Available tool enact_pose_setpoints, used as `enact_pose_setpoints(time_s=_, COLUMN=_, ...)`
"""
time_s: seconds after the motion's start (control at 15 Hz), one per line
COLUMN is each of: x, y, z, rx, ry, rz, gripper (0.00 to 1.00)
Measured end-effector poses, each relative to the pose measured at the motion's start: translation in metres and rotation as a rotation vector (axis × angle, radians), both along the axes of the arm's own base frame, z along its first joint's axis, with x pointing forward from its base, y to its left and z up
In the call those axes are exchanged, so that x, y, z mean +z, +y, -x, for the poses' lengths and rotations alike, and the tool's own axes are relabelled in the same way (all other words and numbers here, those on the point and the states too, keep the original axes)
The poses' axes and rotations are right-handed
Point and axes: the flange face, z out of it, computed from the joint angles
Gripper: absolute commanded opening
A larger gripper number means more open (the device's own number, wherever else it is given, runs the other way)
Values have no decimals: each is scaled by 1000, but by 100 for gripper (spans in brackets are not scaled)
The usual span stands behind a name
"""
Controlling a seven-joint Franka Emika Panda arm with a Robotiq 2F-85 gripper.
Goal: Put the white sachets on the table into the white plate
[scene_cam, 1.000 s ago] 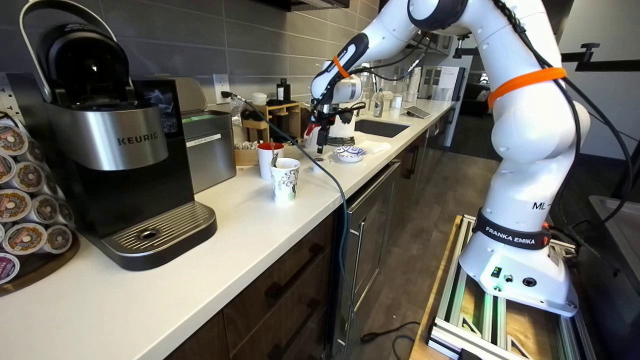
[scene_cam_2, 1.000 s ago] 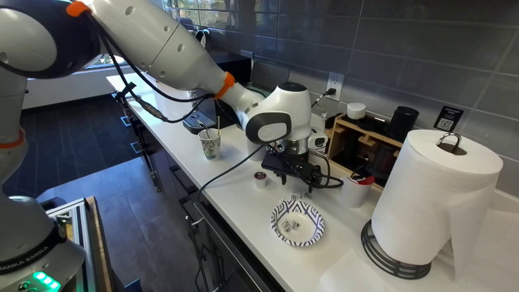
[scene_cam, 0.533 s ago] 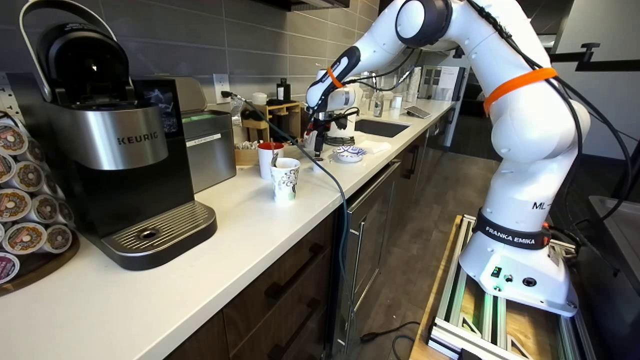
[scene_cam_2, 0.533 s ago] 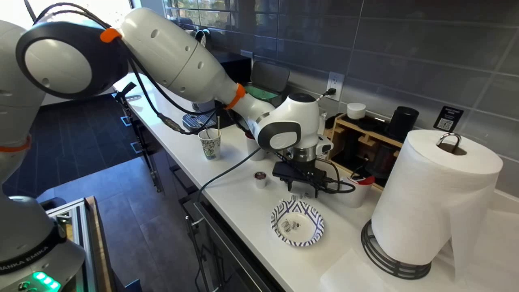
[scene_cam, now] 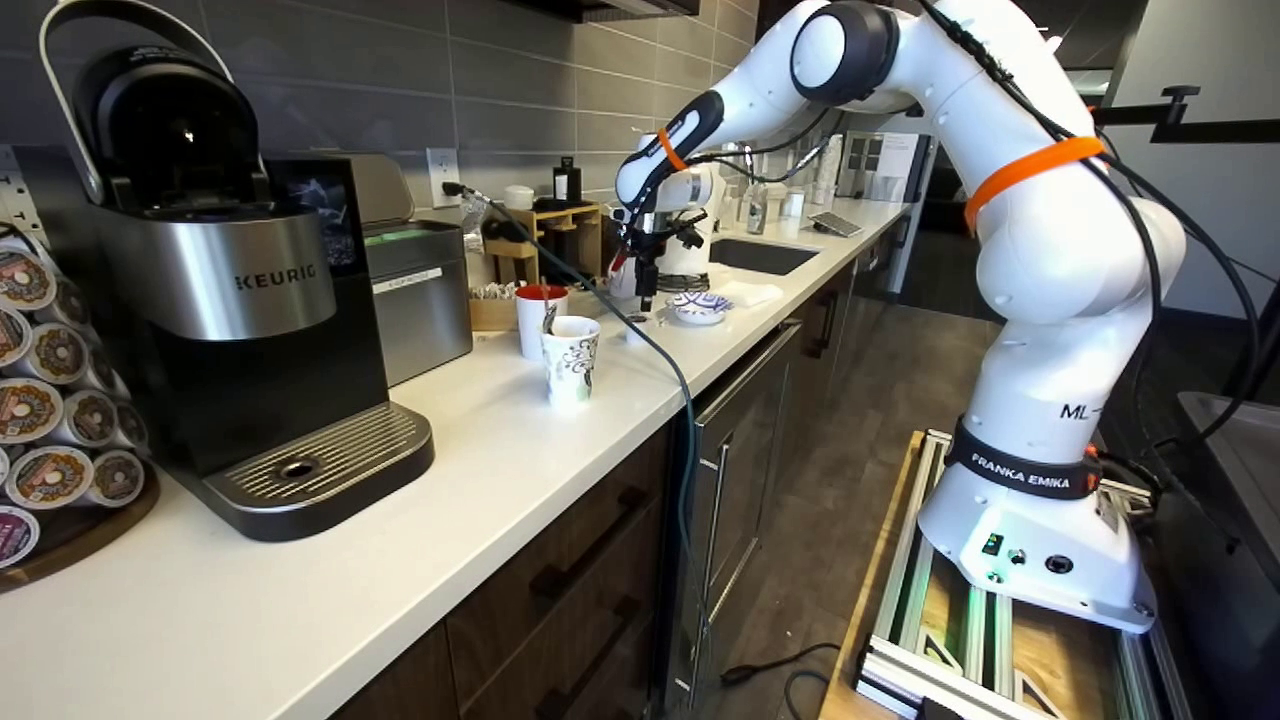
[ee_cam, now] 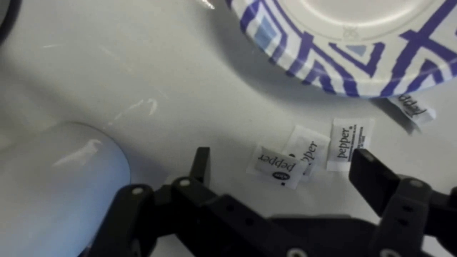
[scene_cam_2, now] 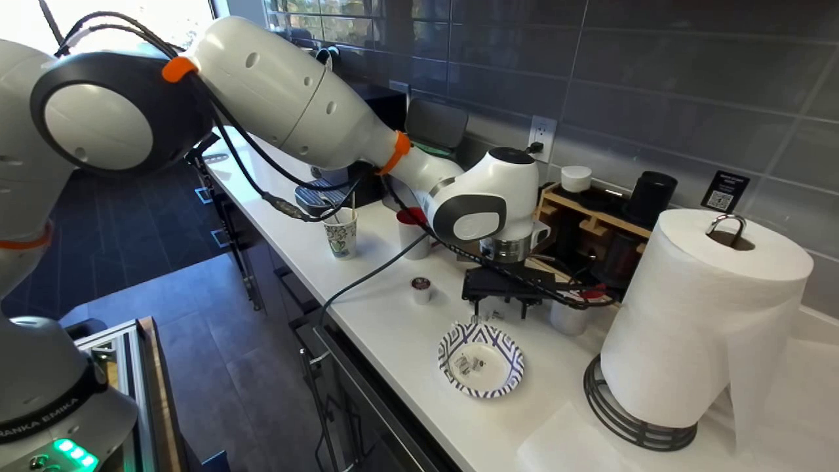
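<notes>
Hovering over the table (ee_cam: 171,89) with hand (ee_cam: 284,157) spread wide, gripping nothing. Looking down on four white sachets (ee_cam: 276,167) lying there: two overlapping, another just beside, one partly hidden by the patterned white plate (ee_cam: 348,67). Showing more sachets (scene_cam_2: 467,364) inside it in an exterior view.

In an exterior view, daylight blazes from a blown-out window (scene_cam_2: 170,16) beyond the far end of the table (scene_cam_2: 393,328), bouncing off glossy wall tiles (scene_cam_2: 328,26) along its back edge! Below the front edge, gloom; the wrist view runs dim and soft, the patterned white plate (ee_cam: 350,46) casting a grey shadow.
</notes>
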Motion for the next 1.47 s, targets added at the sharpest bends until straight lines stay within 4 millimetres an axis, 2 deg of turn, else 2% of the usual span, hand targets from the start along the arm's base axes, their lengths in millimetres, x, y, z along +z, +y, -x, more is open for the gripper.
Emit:
enact_pose_setpoints(time_s=0.2, x=2, y=-4, z=5, rx=87, ry=-13, rz=-33, gripper=100)
enact_pose_setpoints(time_s=0.47, x=-5, y=-6, z=19, rx=163, ry=-7, rz=-76, gripper=100)
enact_pose_setpoints(time_s=0.8, x=-4, y=-3, z=29, rx=167, ry=-3, rz=-97, gripper=100)
enact_pose_setpoints(time_s=1.13, x=0, y=-2, z=29, rx=174, ry=-7, rz=-89, gripper=100)
enact_pose_setpoints(time_s=1.47, x=0, y=18, z=20, rx=247, ry=11, rz=-56, gripper=100)
